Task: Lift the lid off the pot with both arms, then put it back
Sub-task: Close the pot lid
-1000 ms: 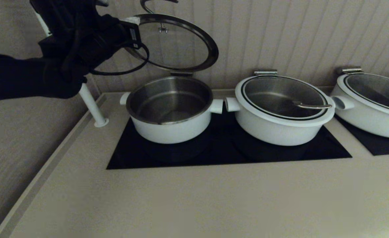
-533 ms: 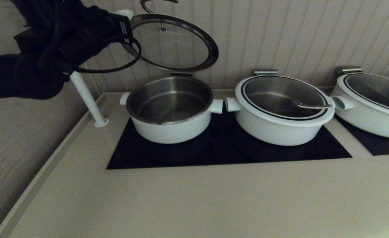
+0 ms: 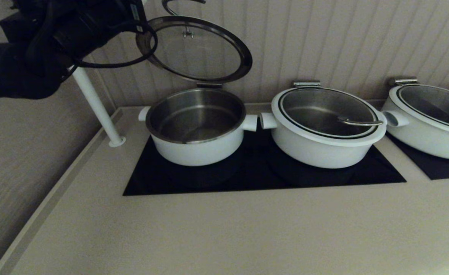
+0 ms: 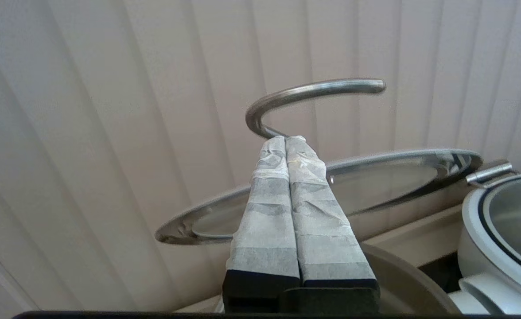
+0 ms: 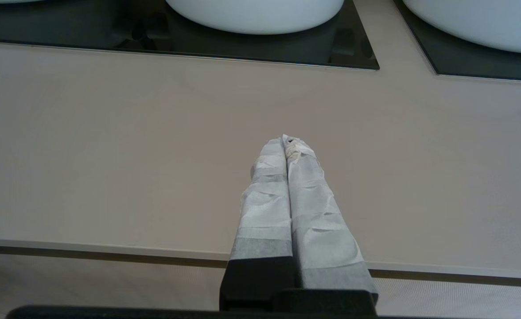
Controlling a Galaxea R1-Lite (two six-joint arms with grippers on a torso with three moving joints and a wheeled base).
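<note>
Glass lid [image 3: 196, 49] tilted up on its hinge behind the open pot [image 3: 196, 126], left arm [image 3: 37, 46] high beside it.
Head view: the pot stands on the black cooktop [image 3: 262, 172], just beside a wider covered pot [image 3: 325, 128]; a third pot [image 3: 430, 118] sits at the right edge. A white post [image 3: 94, 105] rises near the counter's left edge. Left wrist view: the left gripper [image 4: 287, 139] has its taped fingers pressed together, tips at the base of the lid's wire handle [image 4: 305, 95]; whether they pinch it I cannot tell. Right wrist view: the right gripper [image 5: 287, 141], fingers also pressed together and holding nothing, hangs over the beige counter [image 5: 110, 155] in front of the cooktop.
</note>
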